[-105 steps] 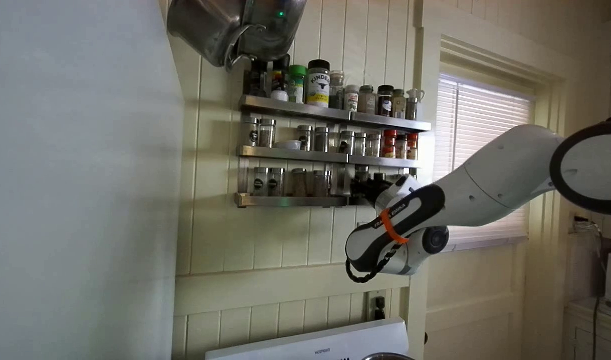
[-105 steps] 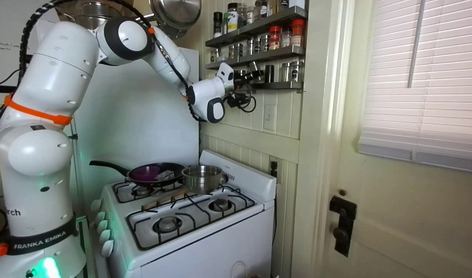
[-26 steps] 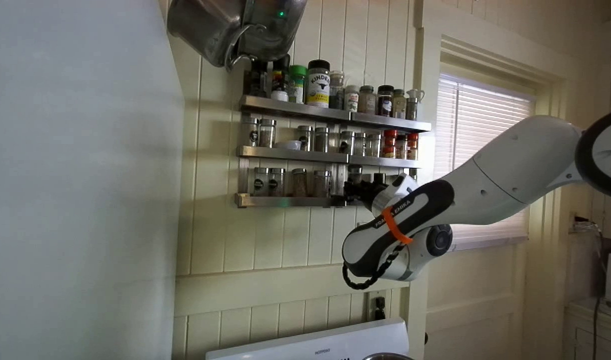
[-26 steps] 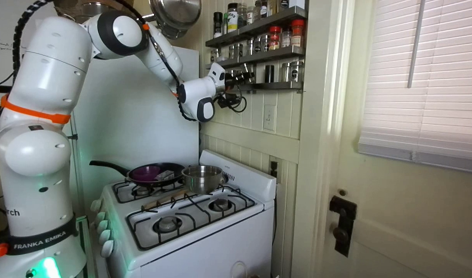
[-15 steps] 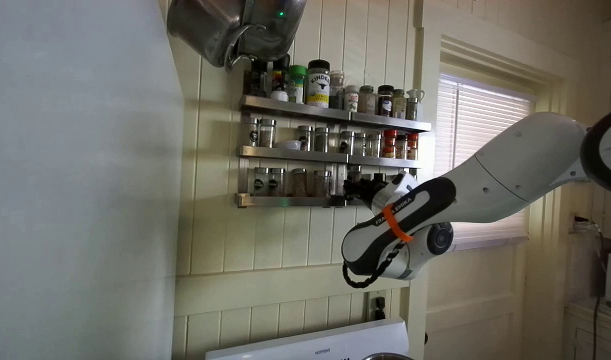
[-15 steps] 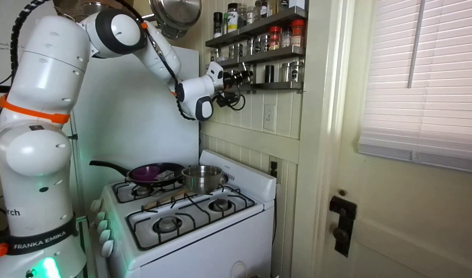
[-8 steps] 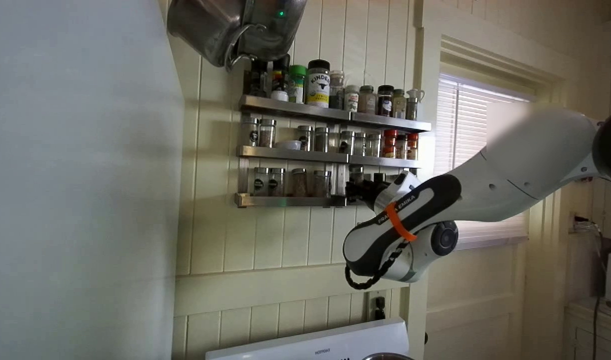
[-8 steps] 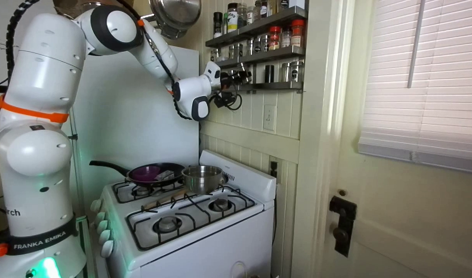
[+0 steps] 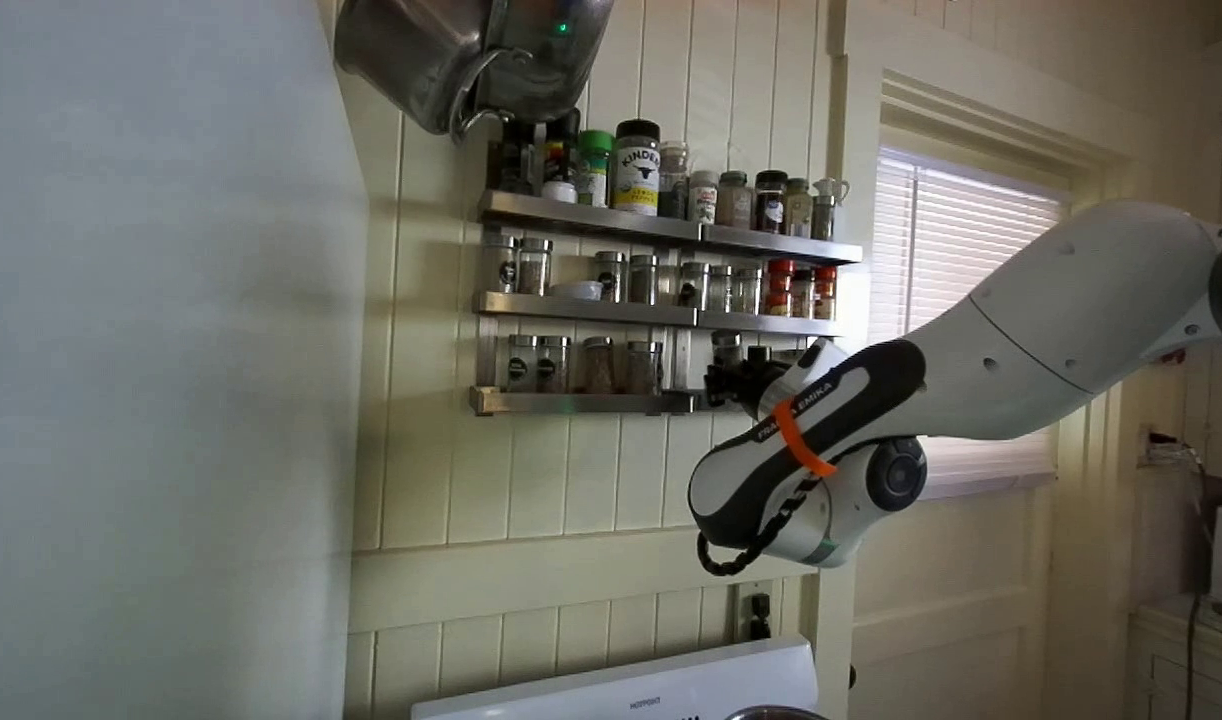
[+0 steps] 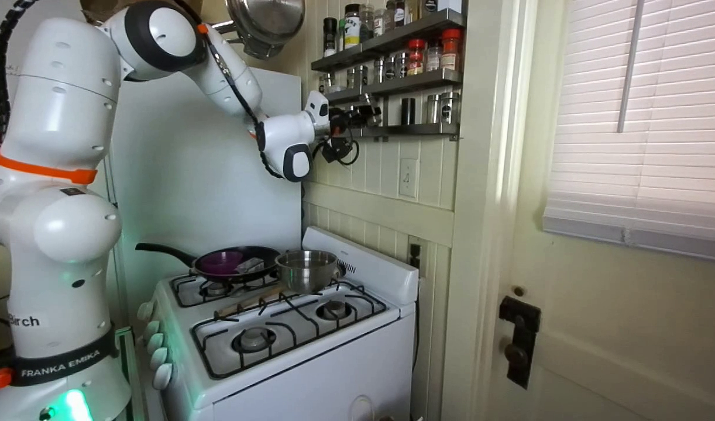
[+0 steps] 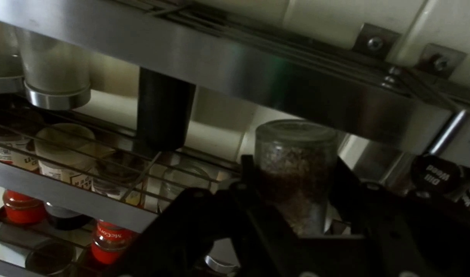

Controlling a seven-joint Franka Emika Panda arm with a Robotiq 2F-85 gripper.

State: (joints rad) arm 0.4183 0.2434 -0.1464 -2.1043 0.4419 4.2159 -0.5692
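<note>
Spice jar [image 11: 296, 169] clasped between fingers [image 11: 344, 192]; wrist view alone shows brown contents [image 11: 290, 192] (perhaps flaky; dim there).

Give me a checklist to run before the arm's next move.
1. Gripper shut on the glass spice jar: ok, pinched from both sides.
2. Same way up as the silver-lidded jar: ok in the wrist view.
3. Base clear of the bottom shelf's front rail: cannot tell, their outlines nearly meet.
4. Contents identified: cannot tell, no readable label shows.
5. Black cylindrical container standing upright: ok.
6. Steel saucepan upright on the stove: ok.
</note>
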